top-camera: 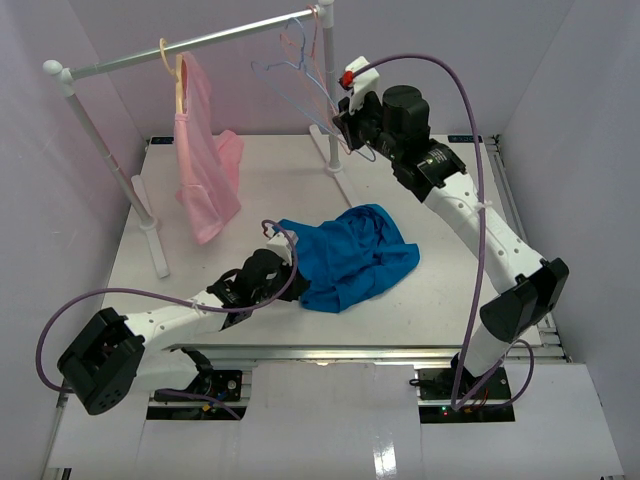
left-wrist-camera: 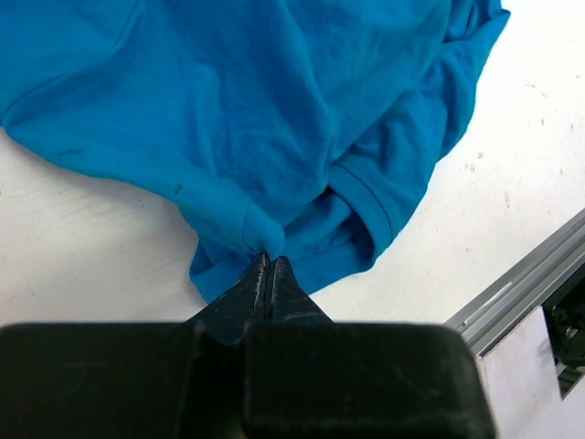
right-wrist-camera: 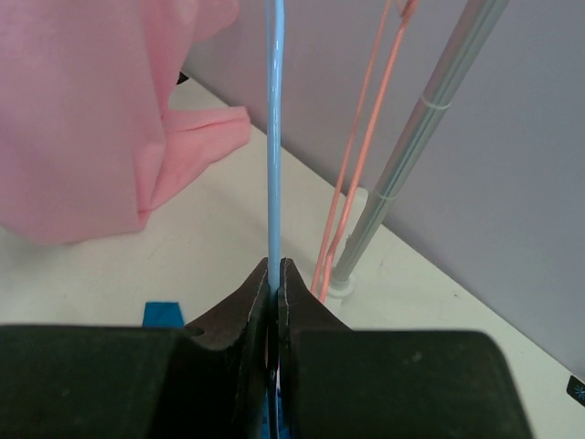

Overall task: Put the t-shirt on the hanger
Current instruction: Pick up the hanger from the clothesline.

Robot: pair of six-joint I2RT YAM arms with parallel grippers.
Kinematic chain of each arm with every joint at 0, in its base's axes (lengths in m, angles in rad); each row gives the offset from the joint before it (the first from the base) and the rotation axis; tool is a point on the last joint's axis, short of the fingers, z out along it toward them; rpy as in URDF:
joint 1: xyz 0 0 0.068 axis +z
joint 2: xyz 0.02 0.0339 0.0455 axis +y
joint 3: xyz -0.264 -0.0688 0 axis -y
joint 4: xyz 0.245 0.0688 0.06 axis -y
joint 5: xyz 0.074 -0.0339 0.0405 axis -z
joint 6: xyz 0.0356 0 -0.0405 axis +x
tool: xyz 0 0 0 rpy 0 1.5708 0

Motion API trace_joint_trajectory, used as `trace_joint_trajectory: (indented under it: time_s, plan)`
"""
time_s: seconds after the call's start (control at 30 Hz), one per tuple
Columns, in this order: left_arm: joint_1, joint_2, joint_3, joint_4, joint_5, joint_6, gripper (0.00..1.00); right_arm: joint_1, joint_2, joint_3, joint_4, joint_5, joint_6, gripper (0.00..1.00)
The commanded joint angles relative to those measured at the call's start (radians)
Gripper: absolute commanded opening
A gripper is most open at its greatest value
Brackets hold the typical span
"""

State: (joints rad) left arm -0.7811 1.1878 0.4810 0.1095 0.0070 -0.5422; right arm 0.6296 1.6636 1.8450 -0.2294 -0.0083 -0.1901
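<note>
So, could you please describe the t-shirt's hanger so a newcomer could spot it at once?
Follow the clothes rail at the back to its right end. The right hand pinches a thin light-blue hanger there; its neighbour is a pink wire hanger.

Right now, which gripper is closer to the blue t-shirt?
Left. The left gripper is shut on the t-shirt at its edge; the right gripper is up by the rail, shut on the hanger, apart from it.

Two white arms (top-camera: 470, 215) with black joints (top-camera: 100, 365) carry purple cables (top-camera: 440, 62).
</note>
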Motion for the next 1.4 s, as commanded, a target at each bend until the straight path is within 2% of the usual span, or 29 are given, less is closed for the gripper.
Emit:
trace_joint_trajectory:
  time_s: [0.0, 0.1, 0.2, 0.43, 0.6, 0.7, 0.87, 1.0, 1.23, 1.37]
  plan:
    - [-0.004, 0.023, 0.076, -0.042, -0.053, -0.078, 0.00, 0.002, -0.097, -0.031, -0.053, -0.084, 0.037, 0.08]
    - [-0.004, 0.021, 0.116, -0.086, -0.088, -0.101, 0.00, 0.009, -0.149, -0.097, -0.122, -0.088, 0.063, 0.08]
    - [-0.002, 0.010, 0.153, -0.132, -0.100, -0.117, 0.00, 0.013, -0.266, -0.278, -0.139, -0.096, 0.116, 0.08]
    - [0.017, 0.000, 0.250, -0.234, -0.176, -0.126, 0.00, 0.015, -0.616, -0.722, -0.101, -0.100, 0.249, 0.08]
    - [0.043, 0.021, 0.304, -0.267, -0.182, -0.120, 0.00, 0.015, -0.873, -1.000, -0.080, -0.094, 0.323, 0.08]
    - [0.060, 0.046, 0.332, -0.286, -0.187, -0.110, 0.00, 0.017, -0.989, -1.106, -0.103, -0.102, 0.339, 0.08]
    - [0.085, 0.116, 0.398, -0.385, -0.249, -0.091, 0.00, 0.016, -1.200, -1.158, -0.206, -0.080, 0.374, 0.08]
    - [0.140, 0.130, 0.406, -0.372, -0.199, -0.091, 0.00, 0.016, -1.303, -1.124, -0.326, -0.098, 0.400, 0.08]
    - [0.156, 0.120, 0.432, -0.372, -0.164, -0.082, 0.00, 0.016, -1.295, -1.070, -0.467, -0.091, 0.434, 0.08]
    - [0.157, 0.142, 0.457, -0.383, -0.125, -0.070, 0.00, 0.016, -1.296, -1.090, -0.454, -0.129, 0.439, 0.08]
